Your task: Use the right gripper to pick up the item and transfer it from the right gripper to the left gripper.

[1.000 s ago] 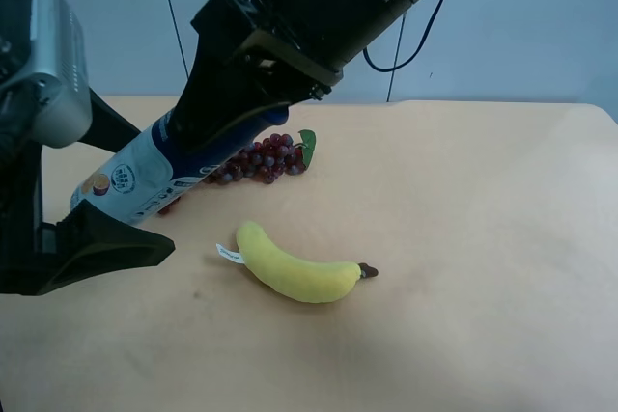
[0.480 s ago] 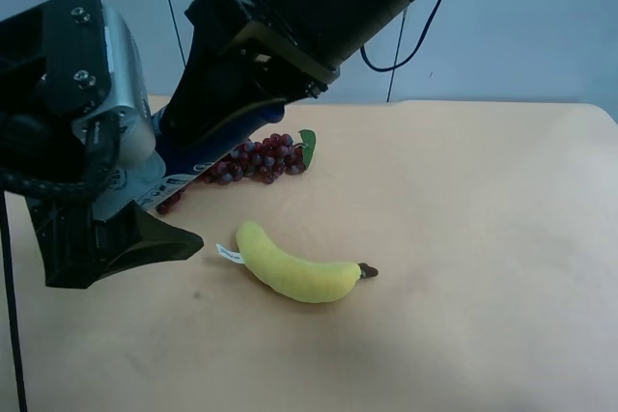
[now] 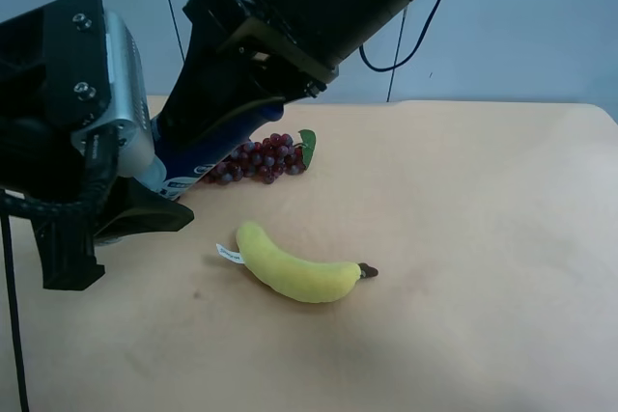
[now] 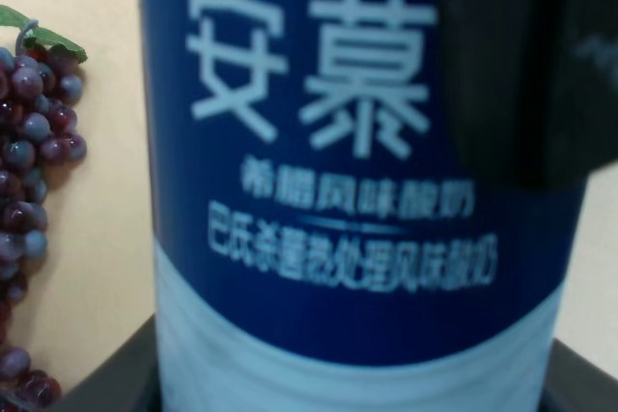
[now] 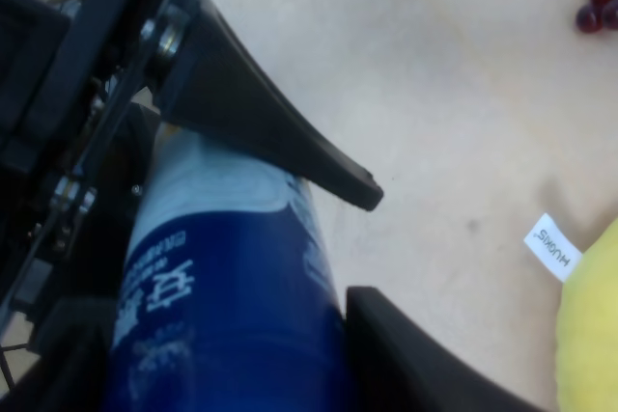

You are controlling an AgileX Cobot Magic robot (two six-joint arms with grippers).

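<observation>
Handover at the point of double grip. The bottle (image 3: pixel 188 163) hangs slantwise in the air above the table (image 3: pixel 463 238), blue upper body high, white lower body low, clear of the surface. The right gripper (image 3: pixel 208 127) clamps the blue part from above. The left gripper (image 3: pixel 145 190), grey-housed, has its jaws closed on the white lower part; in the right wrist view one of its black fingers (image 5: pixel 280 142) lies along the bottle's side. Both grippers thus hold the same bottle. The plush banana (image 3: pixel 294 272) lies on the table near the hanging bottle, and the grape bunch (image 3: pixel 259 156) lies beyond it; neither touches it. Risks, as judged from this pose: if the right jaws release before the left grip is firm, the smooth cylinder may slip out along its slant and drop to the table near the fruit. If either arm moves while both jaws are clamped, the bottle may twist in one grip or be levered out of the other. The left hold sits near one end, so the free weight of the blue part may tip the bottle once the right jaws open.
</observation>
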